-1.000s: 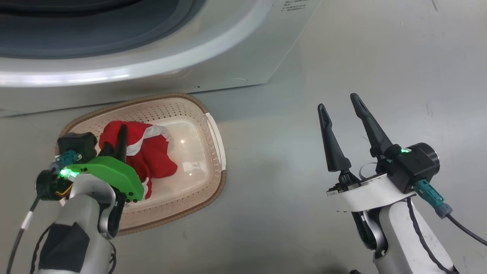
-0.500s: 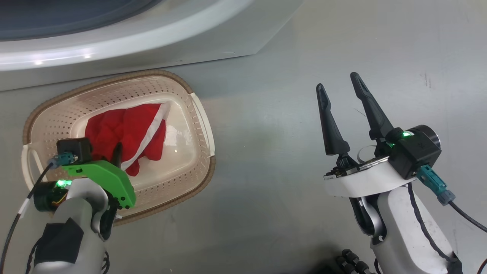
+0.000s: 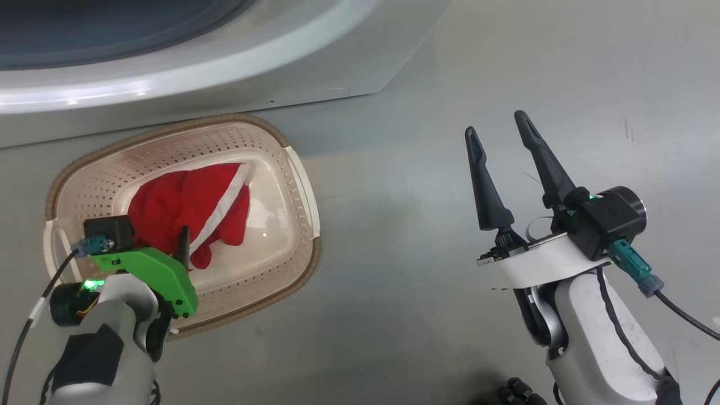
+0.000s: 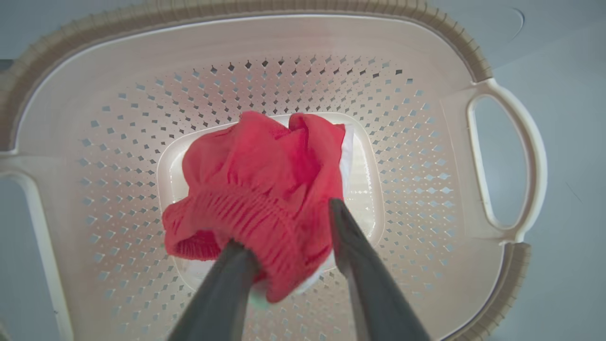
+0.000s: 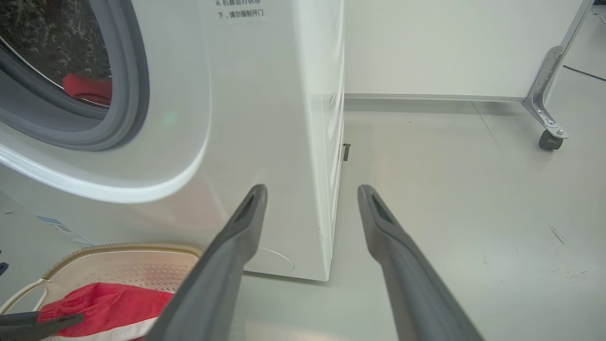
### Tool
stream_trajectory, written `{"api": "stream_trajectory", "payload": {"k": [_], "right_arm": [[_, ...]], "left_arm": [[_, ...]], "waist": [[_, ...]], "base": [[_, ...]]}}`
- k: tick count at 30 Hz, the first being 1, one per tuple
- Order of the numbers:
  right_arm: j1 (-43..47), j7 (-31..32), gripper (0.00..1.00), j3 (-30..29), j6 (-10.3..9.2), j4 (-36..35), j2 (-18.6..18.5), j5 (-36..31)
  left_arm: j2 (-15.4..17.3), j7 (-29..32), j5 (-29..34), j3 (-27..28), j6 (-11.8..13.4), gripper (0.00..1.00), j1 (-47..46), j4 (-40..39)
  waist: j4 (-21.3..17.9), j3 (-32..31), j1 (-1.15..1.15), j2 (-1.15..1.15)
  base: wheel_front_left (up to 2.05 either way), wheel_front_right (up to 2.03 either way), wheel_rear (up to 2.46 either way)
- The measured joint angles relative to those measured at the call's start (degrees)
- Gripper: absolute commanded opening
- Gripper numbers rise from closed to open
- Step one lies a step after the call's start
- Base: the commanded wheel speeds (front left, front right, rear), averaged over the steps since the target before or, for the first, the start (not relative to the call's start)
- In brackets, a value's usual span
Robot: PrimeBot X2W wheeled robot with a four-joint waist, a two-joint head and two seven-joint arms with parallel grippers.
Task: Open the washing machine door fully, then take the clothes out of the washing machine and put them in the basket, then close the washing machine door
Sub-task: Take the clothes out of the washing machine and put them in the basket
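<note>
The cream basket (image 3: 270,169) stands on the floor in front of the white washing machine (image 3: 225,73). Red clothes (image 3: 191,202) with white trim lie in its bottom. My left gripper (image 3: 180,239) hangs over the basket's near side. In the left wrist view its fingers stand apart, open, with the garment's gathered waistband (image 4: 265,222) bunched between them above the basket (image 4: 284,80). My right gripper (image 3: 496,125) is open and empty over bare floor to the right. Another red garment (image 5: 87,87) lies inside the steel drum. The washing machine door is out of view.
The machine's right front corner (image 5: 326,189) stands just ahead of my right gripper (image 5: 312,189). A metal frame leg on a castor (image 5: 549,137) is at the far right by a white wall panel. Grey floor spreads right of the basket.
The camera has shifted, so the whole picture moved. My left gripper's fingers have parted from shut, and the red garment has settled into the basket bottom. The right arm barely moved.
</note>
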Motion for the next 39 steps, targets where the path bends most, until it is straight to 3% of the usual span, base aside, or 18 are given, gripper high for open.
{"api": "stream_trajectory", "payload": {"k": [18, 24, 34, 39], "right_arm": [[2.2, 0.0, 1.0, -2.1, 0.12, 4.0, 0.0, -0.1], [4.0, 0.0, 1.0, -3.1, 0.16, 5.0, 0.0, -0.1], [8.1, 0.0, 1.0, -4.8, 0.68, 6.0, 0.0, -0.2], [9.7, 0.0, 1.0, -5.8, 0.68, 6.2, 0.0, -0.3]], "left_arm": [[-0.9, -12.1, 4.5, -2.7, 0.0, 1.0, 0.0, 2.0], [-1.5, -13.3, 4.8, -2.6, 0.3, 1.0, 0.2, 1.1], [-1.8, -13.9, 5.6, -2.7, 0.8, 1.0, 2.0, -6.3], [-1.8, -14.0, 7.6, -1.8, 1.6, 1.0, 2.7, -16.1]], "waist": [[1.5, -8.9, 0.0, 0.0], [2.8, -13.0, 0.0, 0.0], [5.7, -19.4, 0.0, 0.0], [7.3, -22.9, 0.0, 0.0]], "base": [[0.0, 0.0, 0.0], [0.0, 0.0, 0.0], [0.0, 0.0, 0.0], [0.0, 0.0, 0.0]]}}
